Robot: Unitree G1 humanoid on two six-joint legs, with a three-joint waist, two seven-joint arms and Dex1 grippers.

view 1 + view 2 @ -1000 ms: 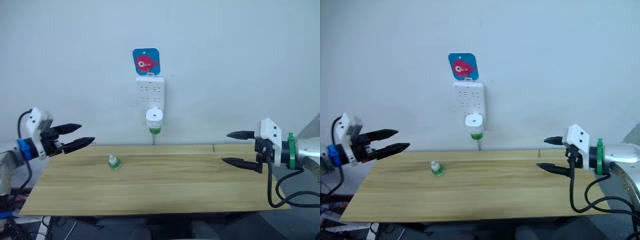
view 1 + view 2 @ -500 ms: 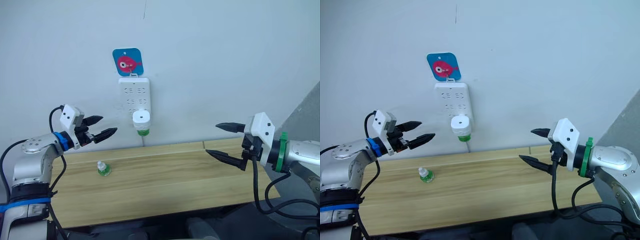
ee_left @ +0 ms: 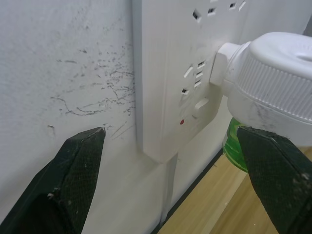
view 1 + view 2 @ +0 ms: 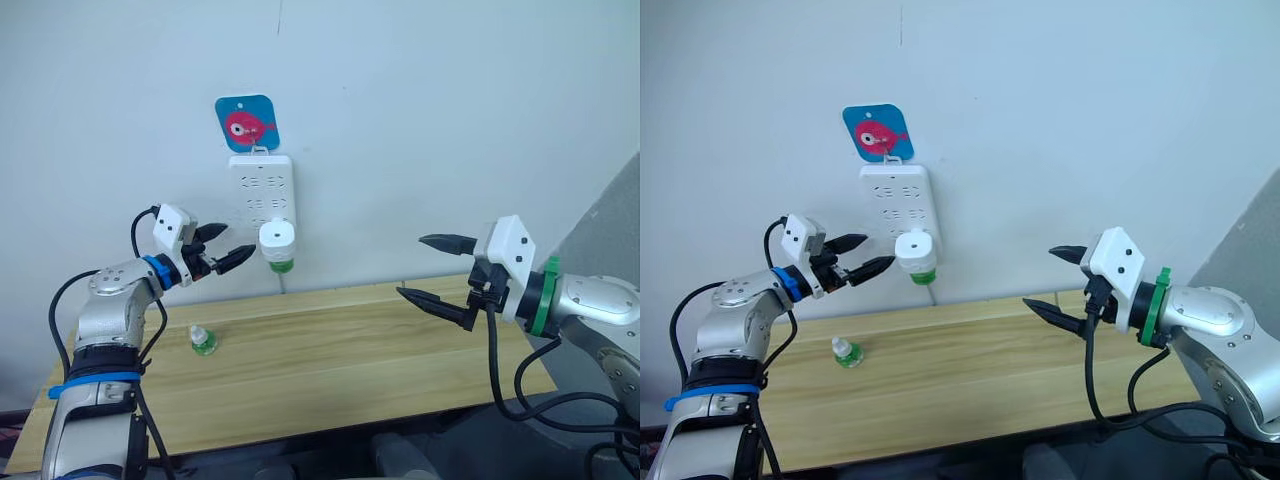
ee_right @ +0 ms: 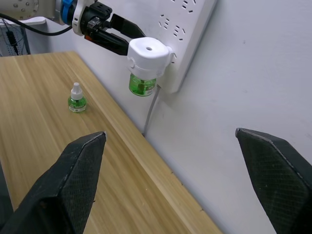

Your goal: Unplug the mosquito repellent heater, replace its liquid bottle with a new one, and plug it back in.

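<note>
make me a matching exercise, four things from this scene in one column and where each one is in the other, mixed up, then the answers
Things:
1. heater
2. spare bottle
3. fish sticker
4. left gripper

Places:
A. standing on the wooden table
B. on the wall above the power strip
C. plugged into the power strip's lower end
D. open, in the air just beside the heater

Pairs: 1-C, 2-A, 3-B, 4-D

Pale wall [image 4: 450, 100], wooden table [image 4: 330, 370]

a wooden table [image 4: 350, 380] bears the new one [image 4: 203, 340].
</note>
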